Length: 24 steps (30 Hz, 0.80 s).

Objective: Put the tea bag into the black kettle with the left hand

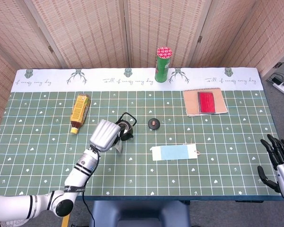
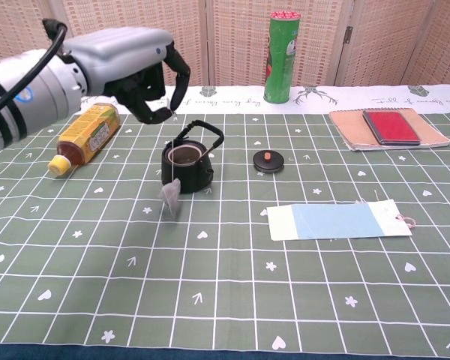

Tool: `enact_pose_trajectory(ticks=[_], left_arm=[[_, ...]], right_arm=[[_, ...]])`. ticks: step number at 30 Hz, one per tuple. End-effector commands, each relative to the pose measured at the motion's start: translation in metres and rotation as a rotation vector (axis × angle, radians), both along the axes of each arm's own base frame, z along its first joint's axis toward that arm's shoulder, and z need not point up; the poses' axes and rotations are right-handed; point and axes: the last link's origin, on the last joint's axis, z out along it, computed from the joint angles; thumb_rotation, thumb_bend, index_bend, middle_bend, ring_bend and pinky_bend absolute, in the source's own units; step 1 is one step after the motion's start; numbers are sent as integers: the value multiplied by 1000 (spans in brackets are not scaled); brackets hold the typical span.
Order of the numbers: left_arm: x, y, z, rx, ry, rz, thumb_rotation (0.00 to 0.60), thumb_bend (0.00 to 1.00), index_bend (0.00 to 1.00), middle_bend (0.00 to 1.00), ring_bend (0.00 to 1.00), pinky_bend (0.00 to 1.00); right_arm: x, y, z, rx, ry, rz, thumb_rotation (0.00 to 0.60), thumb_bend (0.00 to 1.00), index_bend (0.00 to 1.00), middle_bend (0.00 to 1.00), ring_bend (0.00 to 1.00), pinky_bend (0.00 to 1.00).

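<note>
The left hand (image 2: pixel 139 71) is hovering in the upper left of the chest view with its fingers curled together, pinching the string of the tea bag (image 2: pixel 170 199), which is dangling clear of the table just left of and in front of the black kettle (image 2: pixel 187 161). The kettle is standing open at centre frame, its lid (image 2: pixel 265 160) lying apart to the right. The right hand (image 1: pixel 280 163) is hovering at the lower right edge of the head view, fingers spread and holding nothing

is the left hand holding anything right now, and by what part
Yes: the left hand pinches the tea bag by its string, and the bag dangles just in front of the black kettle.
</note>
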Motion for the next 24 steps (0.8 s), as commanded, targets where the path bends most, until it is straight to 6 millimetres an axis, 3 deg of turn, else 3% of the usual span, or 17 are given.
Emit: enact_pose_trajectory(ticks=[1,14,24], left_arm=[[13,6,5,6,9,-13,600,402,615,1000,1000,1000],[52,45,11,47,12,-28,600,403,615,1000,1000,1000],[57,71,21,66,-19,-21,600,403,611,1000,1000,1000]], right_arm=[[-1,-1,0,-1,-1,-6,600,483,0,0,0,0],[-9,-12,2,10,-16,-53,600,482,0,0,0,0],[-14,-17,3,12,-22,-81,600,483,0,0,0,0]])
